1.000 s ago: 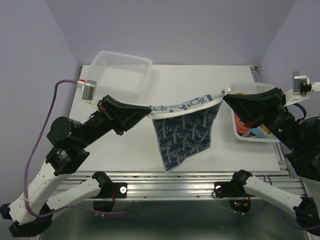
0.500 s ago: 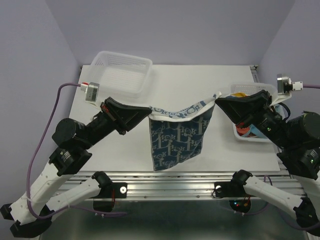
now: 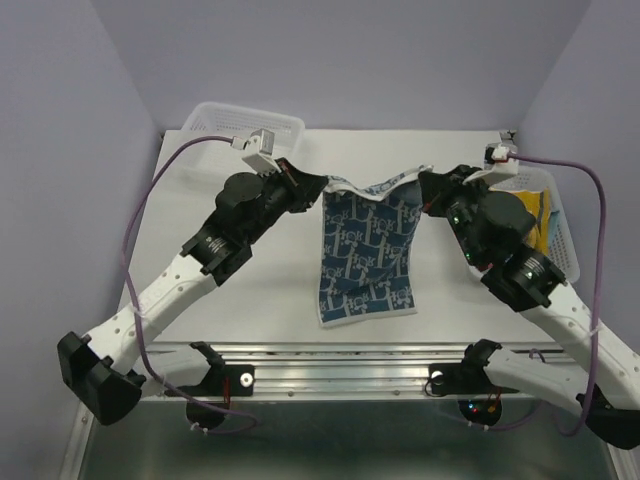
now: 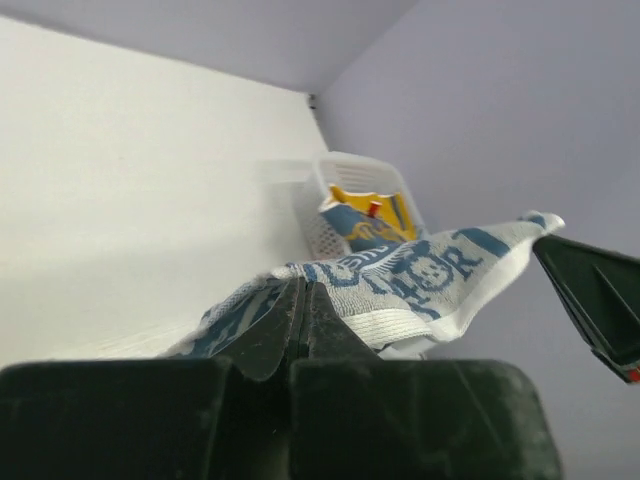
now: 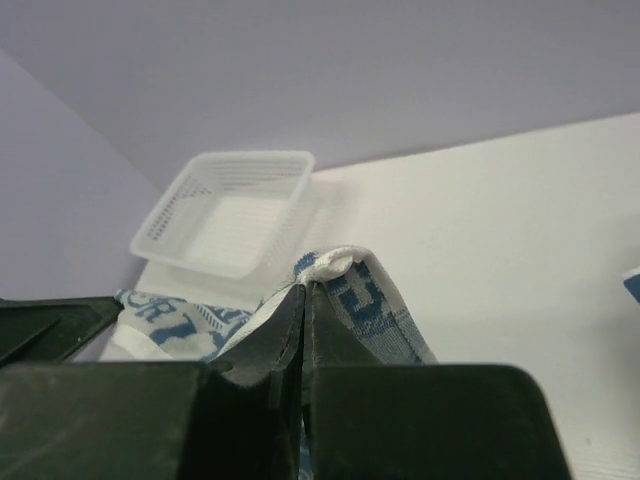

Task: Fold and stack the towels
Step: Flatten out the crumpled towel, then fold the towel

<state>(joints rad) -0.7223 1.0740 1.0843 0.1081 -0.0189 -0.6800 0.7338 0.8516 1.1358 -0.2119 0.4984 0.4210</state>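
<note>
Progress: you are early in the task. One towel is in hand and not yet folded, and no stack shows anywhere on the table [image 3: 240, 290].
Towel in hand: the blue-and-white towel [image 3: 368, 250] hangs spread over the middle of the table. Its top edge sags a little between the two grippers and its body runs toward the near edge. The lower hem looks to lie on the table, though you cannot be sure from above.
Left to do: lay this towel flat, fold it and place it. Then take the rest from the right basket [image 3: 566, 250], where a yellow towel [image 3: 537, 208] and other cloth are visible.
Far-left basket [image 3: 250, 122]: the right wrist view shows nothing in it.
Left arm: it reaches up and inward from the near left corner, with the left gripper [image 3: 318, 190] at the towel's top left corner.
Left jaws: pressed together on that corner, the cloth emerging from between the fingertips.
Right arm: it mirrors the left, reaching inward with the right gripper [image 3: 428, 190] at the top right corner.
Right jaws: pinched tight on the white-hemmed corner.
</note>
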